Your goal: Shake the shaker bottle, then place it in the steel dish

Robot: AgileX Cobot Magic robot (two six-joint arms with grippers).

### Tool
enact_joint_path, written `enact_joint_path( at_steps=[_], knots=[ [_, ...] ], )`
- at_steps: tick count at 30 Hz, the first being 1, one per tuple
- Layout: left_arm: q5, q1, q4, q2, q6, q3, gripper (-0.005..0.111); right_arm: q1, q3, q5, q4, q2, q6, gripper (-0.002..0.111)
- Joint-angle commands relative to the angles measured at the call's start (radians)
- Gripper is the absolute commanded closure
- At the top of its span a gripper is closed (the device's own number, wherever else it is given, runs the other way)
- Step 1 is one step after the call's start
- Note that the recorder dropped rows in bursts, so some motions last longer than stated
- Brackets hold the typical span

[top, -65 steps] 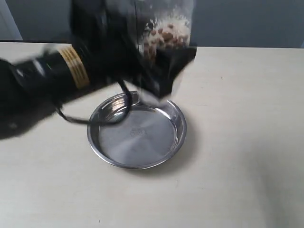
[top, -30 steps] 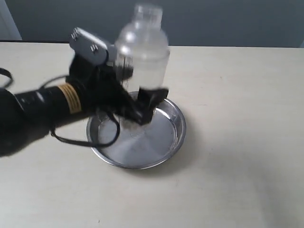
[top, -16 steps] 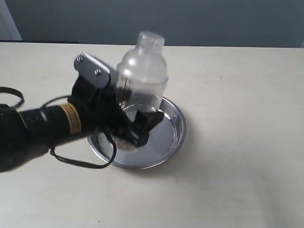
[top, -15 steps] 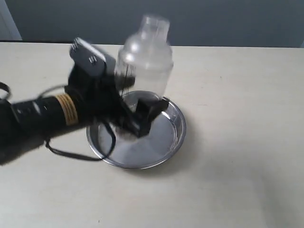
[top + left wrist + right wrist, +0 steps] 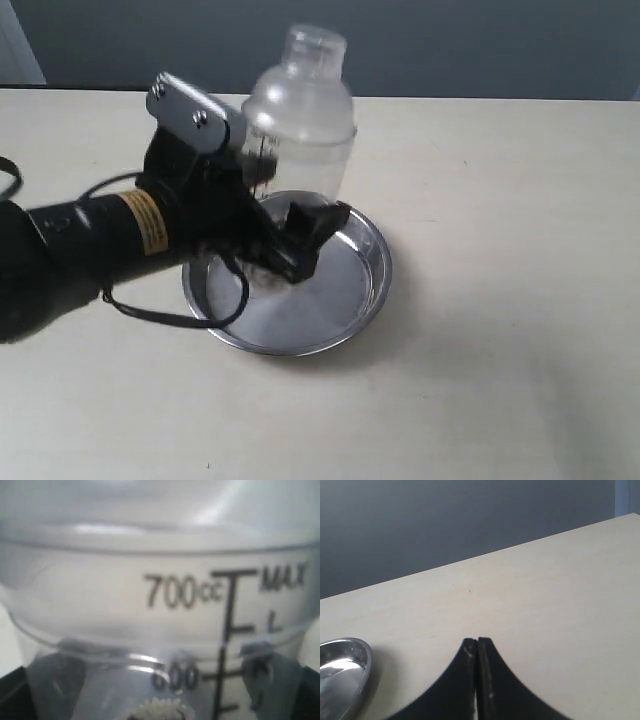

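Shaker bottle (image 5: pixel 300 125) upright, cap up, over the far-centre part of the steel dish (image 5: pixel 374 268). Its base is hidden behind the gripper, so cannot tell if it touches the dish floor. The clear body looks mostly empty in its upper part. The left wrist view is filled by the bottle wall, with the printed marks "700cc", "MAX" and "600" readable and a few pale granules (image 5: pixel 159 711) low inside.

Left gripper (image 5: pixel 285 238) is clamped on the bottle's lower body, with the jaws spread to bottle width; one black finger (image 5: pixel 316 224) shows on each side. The arm comes in from the left, well above the table (image 5: pixel 500 320). A black cable (image 5: pixel 160 312) loops off it past the dish's near-left rim.

The dish sits flat mid-table, with its right and near parts bare and shiny.

Right gripper (image 5: pixel 477 643) is well apart to the right, above bare table. Its fingers are pressed together and hold nothing; the dish rim is just visible at the edge of its wrist view.
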Motion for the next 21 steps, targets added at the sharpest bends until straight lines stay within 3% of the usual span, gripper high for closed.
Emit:
enact_joint_path(
  at_steps=[1, 5, 9, 14, 17, 19, 21],
  knots=[
    [-0.155, -0.027, 0.051, -0.206, -0.023, -0.116, 0.106, -0.003, 0.001, -0.011, -0.001, -0.005, -0.003, 0.109],
    [-0.063, -0.027, -0.065, -0.115, 0.040, -0.054, 0.106, -0.003, 0.001, -0.011, -0.001, -0.005, -0.003, 0.109],
    [-0.162, -0.027, -0.182, 0.103, 0.089, 0.018, 0.106, -0.003, 0.001, -0.011, -0.001, -0.005, -0.003, 0.109],
    [-0.304, -0.027, 0.026, -0.061, -0.081, -0.038, 0.106, -0.003, 0.001, -0.011, -0.001, -0.005, -0.003, 0.109],
    [-0.224, -0.027, 0.067, -0.160, -0.078, -0.081, 0.106, -0.003, 0.001, -0.011, -0.001, -0.005, -0.003, 0.109],
    [-0.112, -0.027, -0.011, -0.107, -0.003, -0.049, 0.106, -0.003, 0.001, -0.011, -0.001, -0.005, -0.003, 0.109],
    [-0.112, -0.027, -0.221, 0.032, 0.099, 0.011, 0.106, -0.003, 0.001, -0.011, -0.001, -0.005, -0.003, 0.109]
  ],
)
